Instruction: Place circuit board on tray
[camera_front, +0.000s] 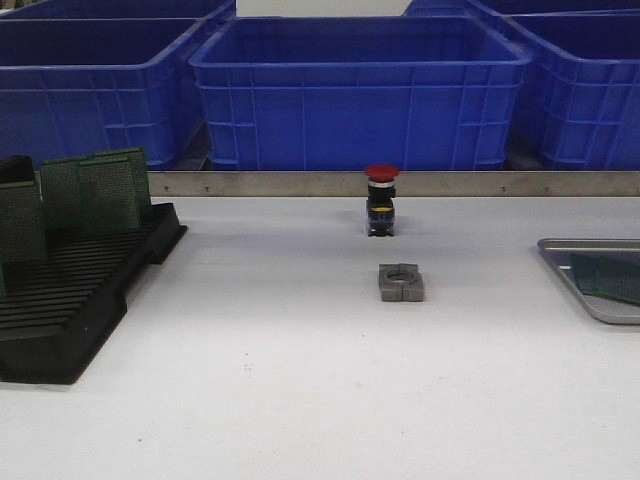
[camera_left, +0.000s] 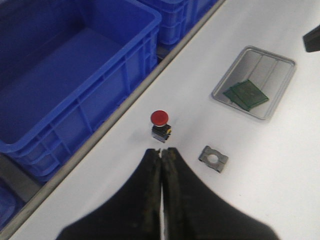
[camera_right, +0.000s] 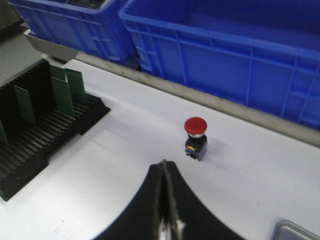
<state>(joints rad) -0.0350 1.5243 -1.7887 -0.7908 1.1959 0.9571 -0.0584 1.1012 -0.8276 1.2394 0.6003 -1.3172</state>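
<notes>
The grey metal tray (camera_front: 592, 300) sits at the table's right edge with green circuit boards (camera_front: 610, 277) lying flat in it; the left wrist view shows the tray (camera_left: 272, 60) holding two overlapping boards (camera_left: 246, 94). More green boards (camera_front: 108, 190) stand upright in the black slotted rack (camera_front: 70, 300) at the left, also in the right wrist view (camera_right: 62, 92). My left gripper (camera_left: 161, 152) is shut and empty, high above the table. My right gripper (camera_right: 164, 163) is shut and empty, also above the table. Neither gripper shows in the front view.
A red push-button switch (camera_front: 381, 200) stands at the table's middle back, with a grey metal block with a hole (camera_front: 401, 283) in front of it. Blue plastic bins (camera_front: 355, 90) line the back behind a metal rail (camera_front: 300, 184).
</notes>
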